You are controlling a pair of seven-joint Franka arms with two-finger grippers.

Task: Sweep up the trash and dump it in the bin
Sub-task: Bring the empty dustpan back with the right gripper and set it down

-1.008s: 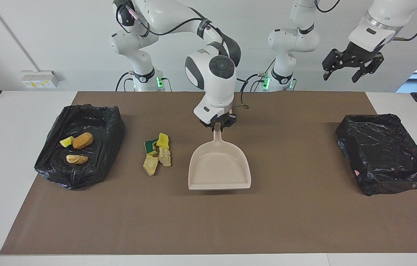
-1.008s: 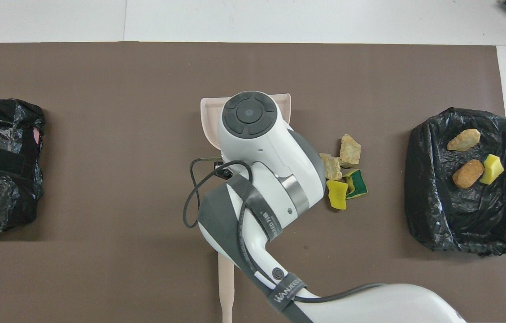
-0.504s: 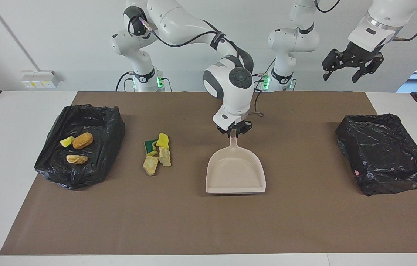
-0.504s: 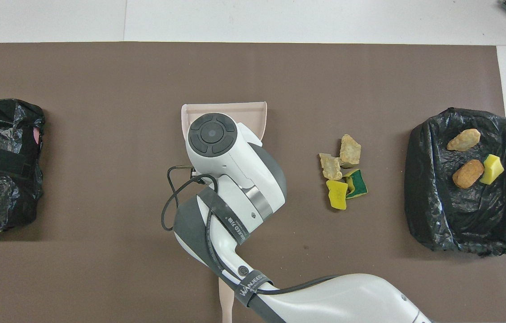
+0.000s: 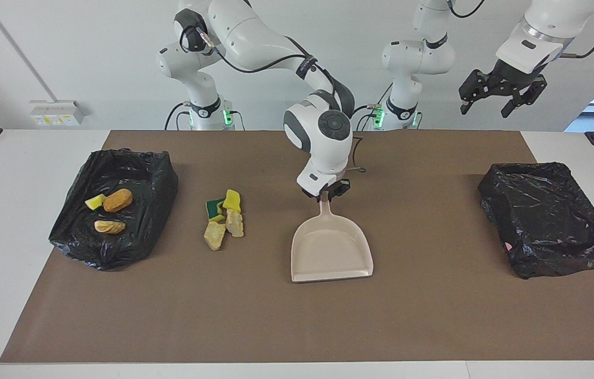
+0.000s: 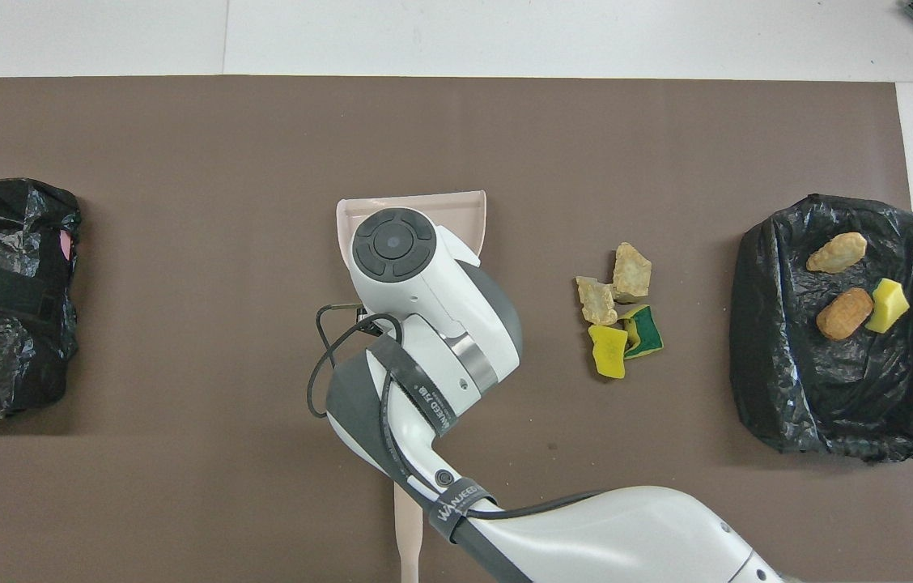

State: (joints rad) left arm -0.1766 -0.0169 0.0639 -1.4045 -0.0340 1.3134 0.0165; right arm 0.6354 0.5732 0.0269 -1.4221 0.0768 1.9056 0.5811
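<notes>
White walls back a white table (image 5: 23, 173) covered by a large brown mat (image 5: 297, 316), with both arm bases mounted at the robots' edge. A beige plastic dustpan (image 5: 331, 251) is seen near the middle of the mat, its flat open mouth pointing away from the robots and its slim handle rising toward them; whether its lip touches the mat cannot be told. The handle's end is clamped between the closed fingers of the right gripper (image 5: 325, 195), whose arm reaches in from its base at the right arm's end of the table and, in the overhead view, hides most of the pan, only the dustpan's mouth edge (image 6: 412, 202) showing. The loose trash (image 5: 224, 218) is gathered in a small heap on the mat beside the dustpan, toward the right arm's end and apart from the pan: two pale beige crumbly foam chunks, a yellow sponge bit and a green-and-yellow sponge piece (image 6: 617, 308), touching one another. A shallow bin lined with crumpled black plastic (image 5: 118, 158) is placed toward the right arm's end of the table, and in it three scraps are contained: a brown cork-like lump (image 5: 118, 200), a small yellow sponge bit (image 5: 95, 201) touching it, and a pale beige chunk (image 5: 109, 227). A second black-lined bin (image 5: 550, 221) is set at the left arm's end. The left gripper (image 5: 501, 100) is held high above that end of the table, waiting, its fingers spread apart and holding nothing. A slim beige handle (image 6: 408, 526) is seen on the mat at the edge nearest the robots in the overhead view.
</notes>
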